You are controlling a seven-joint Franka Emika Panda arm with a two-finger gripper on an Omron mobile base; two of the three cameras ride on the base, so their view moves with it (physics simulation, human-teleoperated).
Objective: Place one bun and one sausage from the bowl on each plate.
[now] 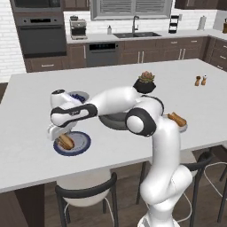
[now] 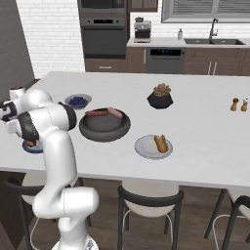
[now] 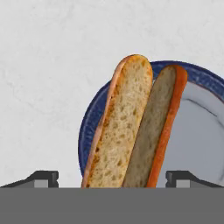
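Bun (image 3: 124, 127) is lying on the blue-rimmed plate (image 3: 89, 131), gripper (image 3: 111, 177) hovering above with fingers spread, released. Grey plate (image 2: 144, 149) is carrying its bun (image 2: 160, 143). Two sausages (image 2: 103, 113) are sitting in the bowl (image 2: 104, 131) on the tabletop (image 2: 195, 122); both left to place.

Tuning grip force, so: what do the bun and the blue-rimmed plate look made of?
The bun: bread, apparently, split lengthwise, with a porous pale crumb and a matte orange-brown crust. The blue-rimmed plate: probably glazed ceramic, given its smooth grey centre and even dark-blue rim; being rendered, it could equally be plastic.
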